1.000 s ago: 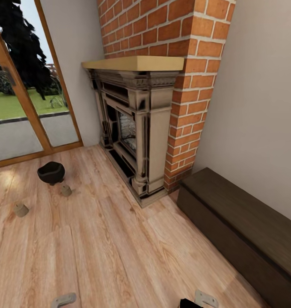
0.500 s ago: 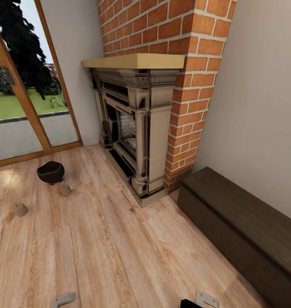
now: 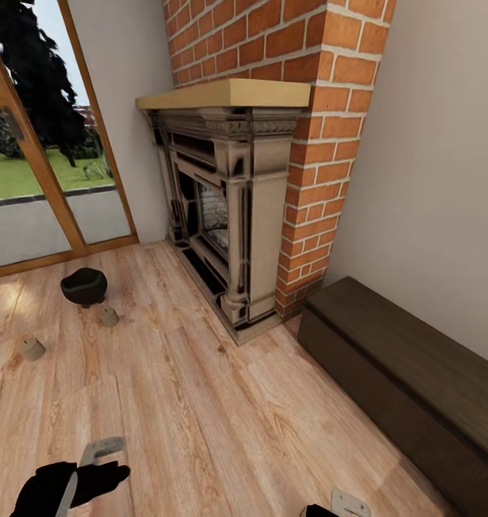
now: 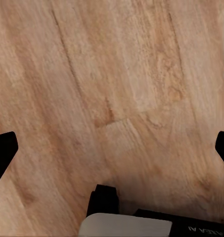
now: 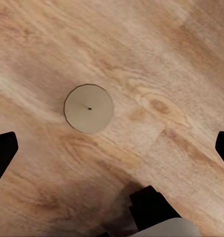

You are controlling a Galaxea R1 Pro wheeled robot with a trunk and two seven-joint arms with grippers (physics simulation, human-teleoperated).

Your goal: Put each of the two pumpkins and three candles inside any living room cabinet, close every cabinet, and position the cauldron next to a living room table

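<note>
The black cauldron (image 3: 84, 286) sits on the wood floor near the glass door. Two off-white candles (image 3: 109, 316) (image 3: 32, 349) stand on the floor just in front of it. The dark brown cabinet (image 3: 409, 380) runs along the right wall with its front shut. In the right wrist view, a third pale candle (image 5: 89, 108) appears from above on the floor, below my open right gripper (image 5: 112, 148) and off to one side of it. My left gripper (image 4: 112, 148) is open over bare floor. The pumpkins and the table are out of view.
A brick chimney with a stone fireplace (image 3: 230, 215) and its wooden mantel juts out between the door and the cabinet. A glass door (image 3: 36, 165) fills the left wall. Wide wood floor (image 3: 201, 416) lies between me and the cauldron.
My left arm has come up into the head view at the bottom left. The camera has shifted slightly. The cauldron and candles have stayed put.
</note>
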